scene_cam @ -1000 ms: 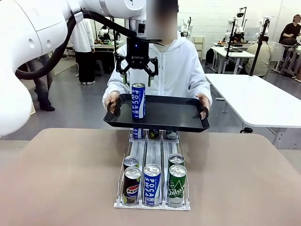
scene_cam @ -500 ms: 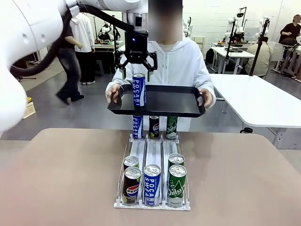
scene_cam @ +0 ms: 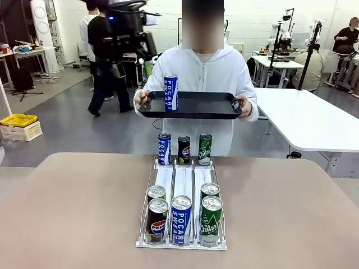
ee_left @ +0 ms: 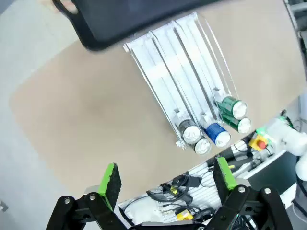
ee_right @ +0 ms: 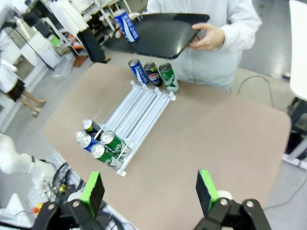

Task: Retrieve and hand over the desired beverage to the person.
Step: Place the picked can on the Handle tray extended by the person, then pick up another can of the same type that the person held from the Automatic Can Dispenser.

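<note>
Holding nothing, the left gripper (ee_left: 166, 173) and right gripper (ee_right: 149, 183) stand released; we see the black plastic tray (scene_cam: 205, 105) under the blue Pocari Sweat can (scene_cam: 171, 93) partly hiding the person (scene_cam: 205, 70)'s fingers (scene_cam: 241, 104).

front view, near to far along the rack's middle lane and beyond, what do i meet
blue Pocari Sweat can → black Pepsi can at the far end → black tray → the person holding it
</note>
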Controlling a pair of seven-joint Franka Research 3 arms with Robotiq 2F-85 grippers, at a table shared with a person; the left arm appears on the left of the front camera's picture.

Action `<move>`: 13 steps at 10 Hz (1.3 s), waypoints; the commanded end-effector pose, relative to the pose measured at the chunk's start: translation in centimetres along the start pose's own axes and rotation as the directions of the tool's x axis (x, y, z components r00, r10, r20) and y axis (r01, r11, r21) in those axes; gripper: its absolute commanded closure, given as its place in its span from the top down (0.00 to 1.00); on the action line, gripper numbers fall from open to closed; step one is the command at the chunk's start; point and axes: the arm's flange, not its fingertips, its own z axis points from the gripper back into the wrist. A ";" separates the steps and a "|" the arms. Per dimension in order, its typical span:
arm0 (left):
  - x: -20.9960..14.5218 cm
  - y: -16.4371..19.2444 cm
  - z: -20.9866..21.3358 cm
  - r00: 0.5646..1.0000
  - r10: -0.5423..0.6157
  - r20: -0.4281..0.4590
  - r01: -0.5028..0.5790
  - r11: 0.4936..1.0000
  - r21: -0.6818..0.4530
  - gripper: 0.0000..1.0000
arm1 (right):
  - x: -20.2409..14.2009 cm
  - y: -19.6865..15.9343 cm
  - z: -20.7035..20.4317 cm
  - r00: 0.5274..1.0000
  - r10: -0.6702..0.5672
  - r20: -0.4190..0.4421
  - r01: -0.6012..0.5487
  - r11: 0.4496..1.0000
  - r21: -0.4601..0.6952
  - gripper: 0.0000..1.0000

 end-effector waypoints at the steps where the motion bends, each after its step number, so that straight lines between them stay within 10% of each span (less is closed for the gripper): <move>1: -9.3 3.1 -5.8 0.999 -0.048 0.015 0.048 0.997 -0.063 1.00 | 0.0 -0.1 -0.1 1.000 0.009 0.004 -0.009 1.000 0.014 1.00; 8: -11.1 6.4 -5.7 0.989 0.122 0.082 -0.113 0.988 -0.103 1.00 | 0.0 -0.1 -0.1 1.000 0.009 0.004 -0.009 1.000 0.014 1.00; 13: -12.3 6.1 -5.2 0.997 0.040 0.072 -0.035 0.997 -0.073 1.00 | 0.0 -0.1 -0.1 1.000 0.009 0.004 -0.009 1.000 0.014 1.00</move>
